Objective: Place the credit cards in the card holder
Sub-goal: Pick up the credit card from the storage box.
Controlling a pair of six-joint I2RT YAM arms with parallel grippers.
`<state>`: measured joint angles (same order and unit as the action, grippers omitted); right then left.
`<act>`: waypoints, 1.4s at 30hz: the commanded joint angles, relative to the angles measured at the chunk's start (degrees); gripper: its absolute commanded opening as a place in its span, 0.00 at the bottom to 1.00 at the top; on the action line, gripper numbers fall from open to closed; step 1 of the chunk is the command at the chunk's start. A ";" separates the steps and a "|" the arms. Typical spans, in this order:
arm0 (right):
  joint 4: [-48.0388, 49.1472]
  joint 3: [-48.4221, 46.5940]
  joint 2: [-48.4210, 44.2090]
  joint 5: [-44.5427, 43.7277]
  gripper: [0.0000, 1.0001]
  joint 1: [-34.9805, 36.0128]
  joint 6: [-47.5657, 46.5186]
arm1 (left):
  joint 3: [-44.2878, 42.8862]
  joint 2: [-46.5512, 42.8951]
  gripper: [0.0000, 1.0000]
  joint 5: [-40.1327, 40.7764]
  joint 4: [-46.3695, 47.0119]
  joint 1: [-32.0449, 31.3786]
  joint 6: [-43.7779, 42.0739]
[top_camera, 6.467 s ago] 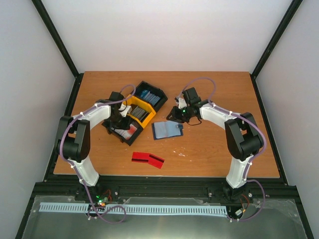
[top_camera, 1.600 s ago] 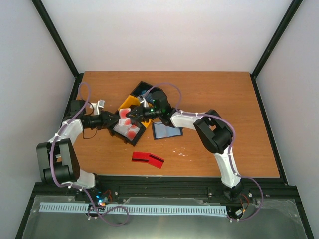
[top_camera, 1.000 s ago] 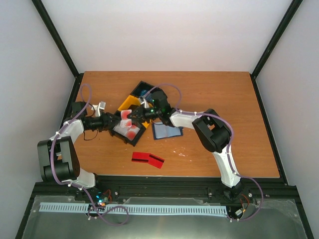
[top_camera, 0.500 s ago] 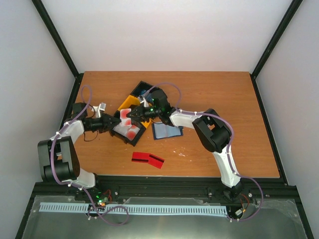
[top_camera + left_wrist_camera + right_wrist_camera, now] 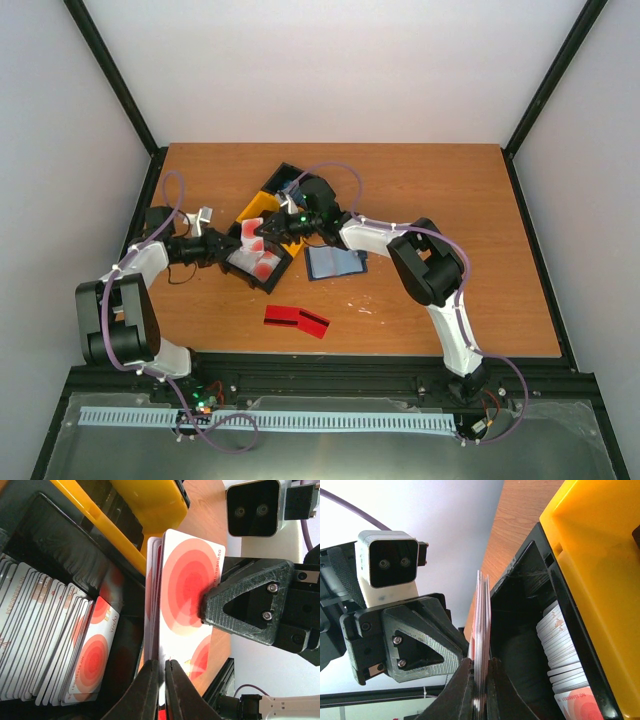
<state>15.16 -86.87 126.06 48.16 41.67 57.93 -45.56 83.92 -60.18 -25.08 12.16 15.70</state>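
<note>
Wooden table (image 5: 430, 190) bears a black-and-yellow bin (image 5: 255, 206); over it a thin stack of cards (image 5: 187, 580) stands on edge, the left gripper (image 5: 161, 667) and right gripper (image 5: 479, 667) both clamped on it. The holder (image 5: 335, 262) lies open at the bin's 4 o'clock, two red cards (image 5: 296, 319) at 6.

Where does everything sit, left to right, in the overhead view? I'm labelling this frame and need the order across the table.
Left fingers → held cards → right fingers → wallet. The bins and the loose red cards overlap these, so I skip them.
</note>
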 commanded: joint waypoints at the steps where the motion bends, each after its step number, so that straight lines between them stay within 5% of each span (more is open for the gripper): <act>1: -2.40 -1.58 1.21 -2.21 0.03 -0.23 -2.81 | -0.50 -1.37 0.06 -4.08 1.18 -0.17 -0.83; 12: -1.85 -1.31 1.47 -2.18 0.03 -0.12 -2.42 | 1.45 -2.04 0.07 -14.48 8.45 -0.31 8.01; 28: 5.47 -0.95 3.21 0.83 0.03 0.62 3.04 | 0.21 1.82 0.09 -15.02 9.33 -1.81 9.06; 42: 3.03 -1.37 3.11 -1.98 0.03 0.95 2.55 | 3.46 -0.51 0.13 -15.49 15.00 -1.86 22.58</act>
<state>17.96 -87.31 127.79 49.23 40.80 60.03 -42.72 85.86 -68.38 -13.34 12.36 32.40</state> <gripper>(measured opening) 0.043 0.125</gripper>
